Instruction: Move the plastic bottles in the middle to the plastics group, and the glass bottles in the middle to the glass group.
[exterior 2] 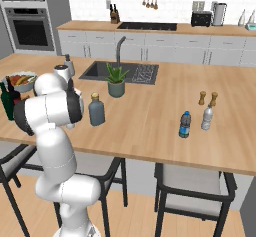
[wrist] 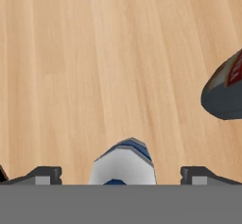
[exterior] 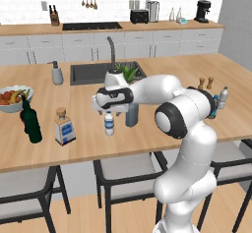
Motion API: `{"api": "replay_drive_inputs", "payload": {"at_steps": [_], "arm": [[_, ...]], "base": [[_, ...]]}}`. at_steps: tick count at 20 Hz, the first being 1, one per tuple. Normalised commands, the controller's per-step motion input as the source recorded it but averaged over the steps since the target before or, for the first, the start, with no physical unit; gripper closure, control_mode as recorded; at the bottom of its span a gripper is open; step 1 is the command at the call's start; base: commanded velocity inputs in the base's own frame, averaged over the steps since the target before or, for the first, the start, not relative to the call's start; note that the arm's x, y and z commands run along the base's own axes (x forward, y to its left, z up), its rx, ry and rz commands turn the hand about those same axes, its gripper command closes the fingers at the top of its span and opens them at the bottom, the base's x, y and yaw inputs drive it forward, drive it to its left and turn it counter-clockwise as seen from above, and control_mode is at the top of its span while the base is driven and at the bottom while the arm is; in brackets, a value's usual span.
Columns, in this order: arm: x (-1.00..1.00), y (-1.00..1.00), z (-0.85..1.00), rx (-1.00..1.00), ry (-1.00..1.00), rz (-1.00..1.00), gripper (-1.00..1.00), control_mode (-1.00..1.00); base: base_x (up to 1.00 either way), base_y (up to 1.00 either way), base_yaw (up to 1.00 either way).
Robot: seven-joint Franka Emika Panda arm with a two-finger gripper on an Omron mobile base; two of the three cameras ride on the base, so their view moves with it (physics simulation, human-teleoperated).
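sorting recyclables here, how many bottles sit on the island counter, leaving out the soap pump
7. From the left end: dark green wine bottle, second dark bottle close beside it, square clear bottle, small white plastic bottle under the gripper, grey-blue bottle; at the right end, blue bottle and pale clear bottle. More may be hidden behind the arm.

White blue-banded bottle (wrist: 124, 164) between spread tool (wrist: 121, 175) fingertips, above wooden counter (wrist: 94, 62).

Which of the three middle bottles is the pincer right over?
The small white plastic bottle with the blue label band, the shortest one, sits between the open pincer tips. The grey-blue bottle stands just beside; the square clear bottle farther off.
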Motion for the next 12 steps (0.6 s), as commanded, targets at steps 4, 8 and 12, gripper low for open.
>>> {"api": "replay_drive_inputs", "payload": {"at_steps": [4,8,12], "arm": [[-0.09,0.04,-0.01,0.0,0.0,0.0,-1.0,-1.0],[-0.01,0.01,-0.01,0.0,0.0,0.0,-1.0,-1.0],[0.0,0.0,-0.13,0.0,0.01,0.0,-1.0,-1.0]], "base": [[0.0,0.0,0.0],[0.0,0.0,0.0],[0.0,0.0,0.0]]}}
